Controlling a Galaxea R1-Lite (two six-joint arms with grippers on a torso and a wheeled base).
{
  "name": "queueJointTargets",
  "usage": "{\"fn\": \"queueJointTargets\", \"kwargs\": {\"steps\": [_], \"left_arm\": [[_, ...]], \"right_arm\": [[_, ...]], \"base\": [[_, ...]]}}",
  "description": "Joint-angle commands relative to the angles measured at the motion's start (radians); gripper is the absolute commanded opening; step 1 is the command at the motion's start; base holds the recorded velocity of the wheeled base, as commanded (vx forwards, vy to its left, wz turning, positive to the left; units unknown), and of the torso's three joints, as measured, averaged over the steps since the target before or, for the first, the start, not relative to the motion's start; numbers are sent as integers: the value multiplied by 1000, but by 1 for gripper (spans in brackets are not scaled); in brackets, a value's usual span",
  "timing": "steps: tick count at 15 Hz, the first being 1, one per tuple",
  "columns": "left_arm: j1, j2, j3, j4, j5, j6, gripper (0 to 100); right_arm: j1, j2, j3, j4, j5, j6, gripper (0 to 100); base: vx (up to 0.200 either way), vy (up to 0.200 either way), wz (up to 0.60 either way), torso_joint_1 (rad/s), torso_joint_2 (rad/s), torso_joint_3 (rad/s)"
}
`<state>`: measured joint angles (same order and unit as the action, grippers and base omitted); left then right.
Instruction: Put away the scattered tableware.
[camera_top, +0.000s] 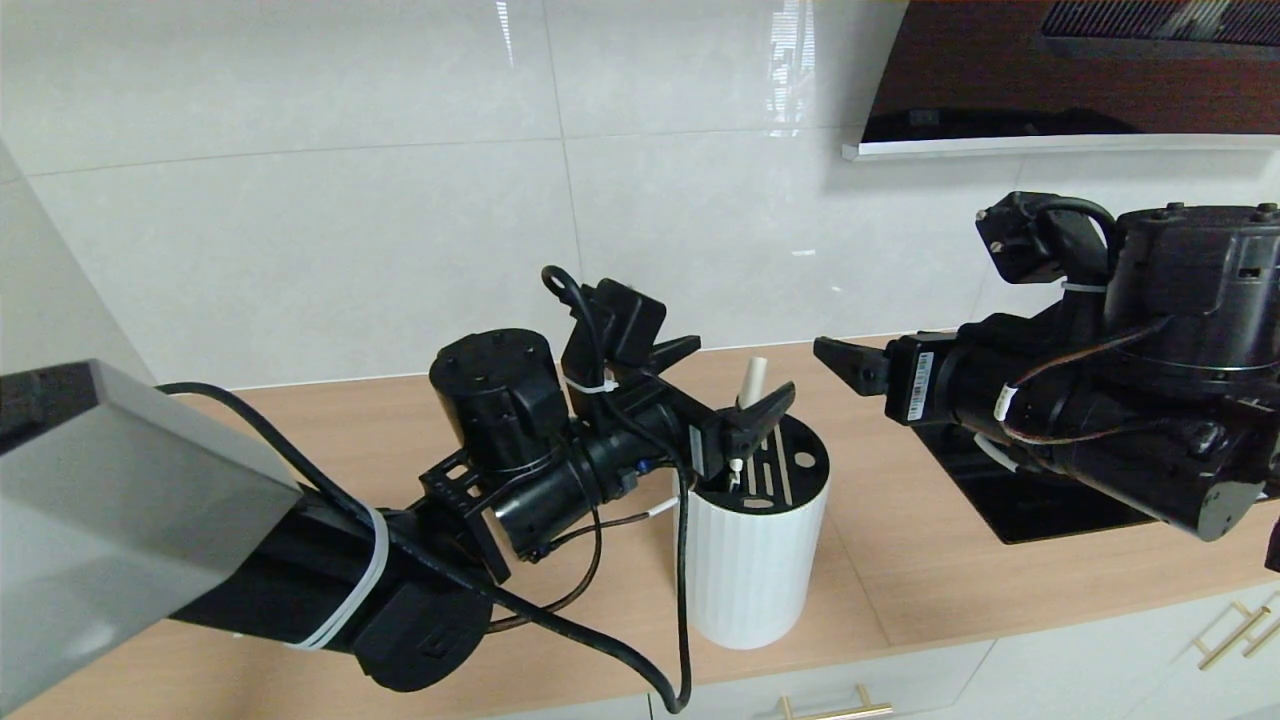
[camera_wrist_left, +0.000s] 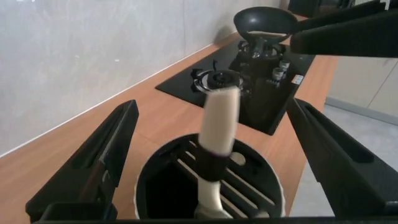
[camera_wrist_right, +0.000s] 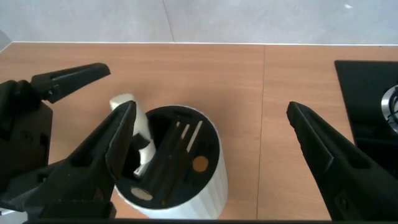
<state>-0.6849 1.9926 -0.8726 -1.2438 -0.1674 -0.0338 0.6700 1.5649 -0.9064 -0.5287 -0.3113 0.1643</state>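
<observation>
On the wooden counter (camera_top: 900, 560), a cream-handled utensil (camera_top: 752, 382) stands slotted in a white holder (camera_top: 755, 560). The left hand (camera_top: 737, 370) is spread around its handle, and the right hand (camera_wrist_right: 210, 109) is spread nearby. The utensil is likely light, stiff and smooth, so it is best gripped mid-handle.

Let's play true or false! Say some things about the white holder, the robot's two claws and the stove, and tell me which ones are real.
1. A cream-handled utensil stands in the white holder. True.
2. The left gripper is squeezed shut on that handle. False: it is open, with one finger on each side of the handle.
3. The right gripper carries a spoon. False: it is open and holds nothing.
4. A black pan sits on the cooktop. True.
5. The white holder lies tipped over. False: it stands upright on the wooden counter.
</observation>
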Motion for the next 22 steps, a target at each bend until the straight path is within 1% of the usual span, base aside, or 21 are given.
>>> {"fn": "queueJointTargets", "kwargs": {"steps": [1,3,4,6,7,8,10,11,12,13,14,15,16,17,18,19,20,21,22], "left_arm": [[1,-3,-2,-13,0,-1,100],[1,-15,-19,-43,13,-6,100],[1,-28,-25,-69,26,-18,100],[21,-109,-36,-143,46,-31,100],[50,-172,-23,-154,57,-32,100],[100,-247,-20,-147,57,-34,100],[185,-367,-5,-144,59,-35,100],[251,-436,29,-129,59,-37,100],[277,-479,58,-114,59,-38,100],[335,-594,138,-48,54,-40,100],[375,-696,207,14,51,-40,100],[389,-785,253,81,49,-40,100],[395,-894,288,170,51,-47,100],[397,-991,308,261,51,-66,100],[397,-1130,313,408,51,-92,100],[397,-1236,310,540,49,-113,100],[397,-1359,303,699,48,-130,100],[395,-1431,299,797,46,-138,100],[395,-1560,296,974,45,-152,100]], "right_arm": [[0,1,-2,0,0,0,100],[-1,1,-2,-7,-5,1,100],[-1,-2,-3,-8,-8,1,100],[-49,-28,-3,-40,-8,1,100],[-53,-55,14,-74,-11,3,100],[-73,-109,57,-116,-25,0,100],[-142,-249,123,-146,-26,-15,100],[-190,-338,169,-145,-20,-19,100],[-222,-390,198,-142,-14,-17,100],[-285,-503,282,-140,14,-19,100],[-329,-600,342,-137,35,-22,100],[-362,-675,379,-116,55,-29,100],[-398,-764,399,-59,67,-43,100],[-409,-839,399,16,77,-55,100],[-411,-945,392,127,78,-92,100],[-411,-1023,386,199,77,-140,100],[-412,-1119,382,279,74,-184,100],[-412,-1175,379,334,70,-213,100],[-412,-1277,369,441,64,-242,100]], "base": [[0,0,0,0,0,0],[0,0,0,0,0,0],[0,0,0,0,0,0],[0,0,0,0,0,0],[0,0,0,0,0,0],[0,0,0,0,0,0],[0,0,0,0,0,0],[0,0,0,0,0,0],[0,0,0,0,0,0],[0,0,0,0,0,0],[0,0,0,0,0,0],[0,0,0,0,0,0],[0,0,0,0,0,0],[0,0,0,0,0,0],[0,0,0,0,0,0],[0,0,0,0,0,0],[0,0,0,0,0,0],[0,0,0,0,0,0],[0,0,0,0,0,0]]}}
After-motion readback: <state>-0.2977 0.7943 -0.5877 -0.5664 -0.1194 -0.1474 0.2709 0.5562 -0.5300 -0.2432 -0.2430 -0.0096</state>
